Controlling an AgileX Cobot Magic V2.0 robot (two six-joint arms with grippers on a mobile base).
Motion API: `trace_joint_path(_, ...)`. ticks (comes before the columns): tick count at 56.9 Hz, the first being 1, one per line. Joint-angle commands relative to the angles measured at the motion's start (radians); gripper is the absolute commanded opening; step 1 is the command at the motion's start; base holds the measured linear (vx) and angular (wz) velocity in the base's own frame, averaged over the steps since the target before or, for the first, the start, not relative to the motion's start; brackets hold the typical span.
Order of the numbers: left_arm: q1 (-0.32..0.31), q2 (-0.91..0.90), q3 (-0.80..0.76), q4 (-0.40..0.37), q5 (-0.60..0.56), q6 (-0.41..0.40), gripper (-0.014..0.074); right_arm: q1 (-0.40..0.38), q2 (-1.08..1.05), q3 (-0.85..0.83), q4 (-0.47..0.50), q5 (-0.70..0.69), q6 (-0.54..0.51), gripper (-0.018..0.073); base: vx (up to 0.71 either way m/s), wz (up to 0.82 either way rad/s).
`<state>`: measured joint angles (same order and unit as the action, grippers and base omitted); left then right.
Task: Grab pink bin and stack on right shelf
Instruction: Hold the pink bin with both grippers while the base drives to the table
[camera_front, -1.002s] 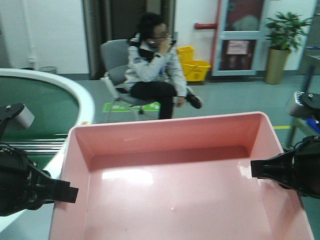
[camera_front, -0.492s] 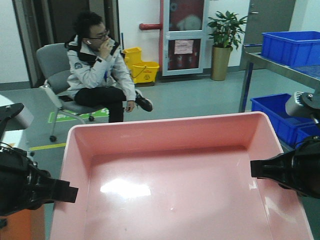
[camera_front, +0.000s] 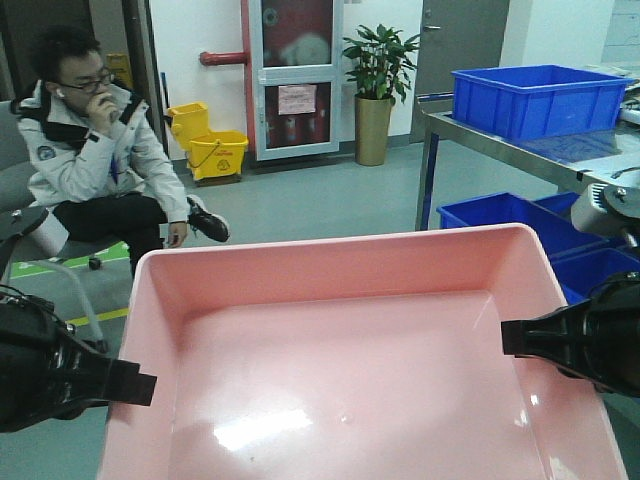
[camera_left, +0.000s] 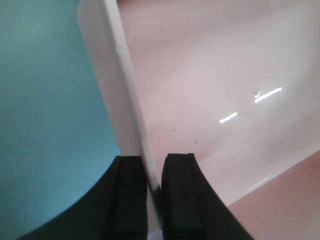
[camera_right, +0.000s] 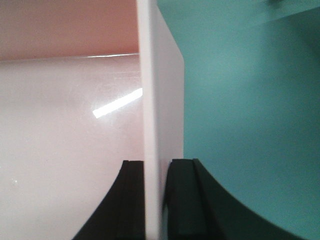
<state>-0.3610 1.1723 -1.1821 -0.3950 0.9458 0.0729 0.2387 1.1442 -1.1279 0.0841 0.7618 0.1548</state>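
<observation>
Pink bin (camera_front: 350, 370) fills the lower front view, held up between two black grippers, its glossy inside catching light. The left gripper (camera_left: 155, 165) is nearly closed, pinching the bin's 9 o'clock wall with one finger inside and one outside. The right gripper (camera_right: 157, 167) pinches the 3 o'clock wall the same way. Beyond the bin, at 10 o'clock, a man (camera_front: 90, 160) sits with a hand at his mouth. At 2 o'clock a blue crate (camera_front: 540, 100) stands on a steel table (camera_front: 480, 135), with more blue crates (camera_front: 495, 215) beneath. A yellow mop bucket (camera_front: 215, 152) and a potted plant (camera_front: 378, 70) stand by the far wall at 12 o'clock.
</observation>
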Motion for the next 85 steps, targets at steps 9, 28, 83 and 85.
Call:
trace_joint_path(9, 0.001, -0.024, -0.031, -0.002, -0.048, 0.013, -0.0001, -0.010, -0.029, -0.038, 0.028, -0.108, 0.002, -0.0008, 0.39, -0.07)
trace_joint_path(28, 0.001, -0.024, -0.031, -0.002, -0.048, 0.013, -0.0001, -0.010, -0.029, -0.038, 0.028, -0.108, 0.002, -0.0008, 0.44, 0.02)
trace_joint_path(83, 0.001, -0.024, -0.031, -0.002, -0.048, 0.013, -0.0001, -0.010, -0.029, -0.038, 0.028, -0.108, 0.002, -0.0008, 0.44, -0.34)
trace_joint_path(85, 0.001, -0.024, -0.031, -0.002, -0.048, 0.013, -0.0001, -0.010, -0.029, -0.038, 0.028, -0.108, 0.002, -0.0008, 0.44, -0.65)
